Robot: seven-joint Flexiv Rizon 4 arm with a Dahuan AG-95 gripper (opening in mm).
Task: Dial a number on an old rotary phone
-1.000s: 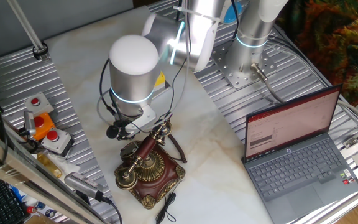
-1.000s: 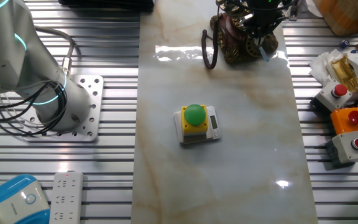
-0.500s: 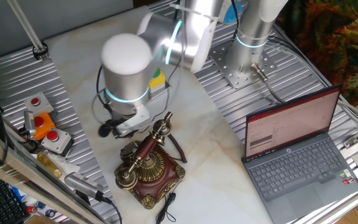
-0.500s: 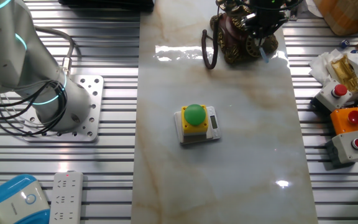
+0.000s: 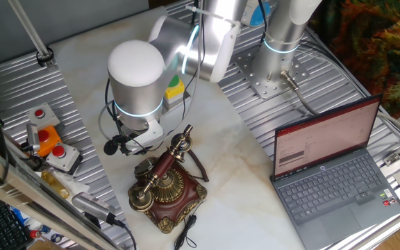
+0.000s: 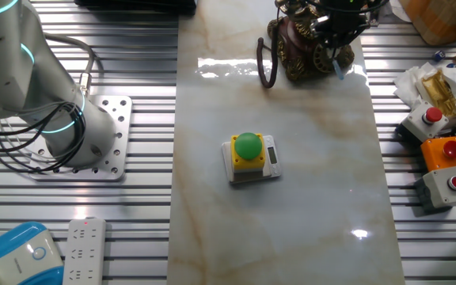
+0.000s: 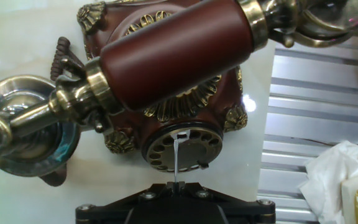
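Pale marble surface (image 6: 291,198), flanked by ribbed metal plates. Over its one end, bent low, the arm (image 5: 139,69), wrist turned down toward the phone (image 5: 167,187). Off to the side, an open laptop (image 5: 332,173).

Phone placed at the surface's edge, near the red-button boxes and well apart from the yellow box (image 6: 249,157) in the middle. Handset (image 7: 173,53) resting on its cradle, lying across the body. Below it in the hand view, the dial (image 7: 185,146), finger holes ringed round a pale centre card.

Gripper (image 7: 176,185) poised just above the dial, seen as a dark shape at the picture's bottom. Closed, keeping its grip on the rod. Jutting from its front, a thin pale rod (image 7: 176,155), tip over the dial's inner part near the card; touching or just off, hard to say.

Step in hand, by judgement: seating the rod in a finger hole, ahead of the turn. Tip looks inward of the hole ring, so next probably a small shift outward into one hole, then a press down and a sweep round the dial's centre to the stop (image 7: 202,166). Calls for a true circular path and light pressure; a thin rod may well flex or skip out.

Counted: one arm, one laptop, one phone, one yellow box with a green button, three red-button boxes (image 6: 442,150) (one of them orange), one rod.
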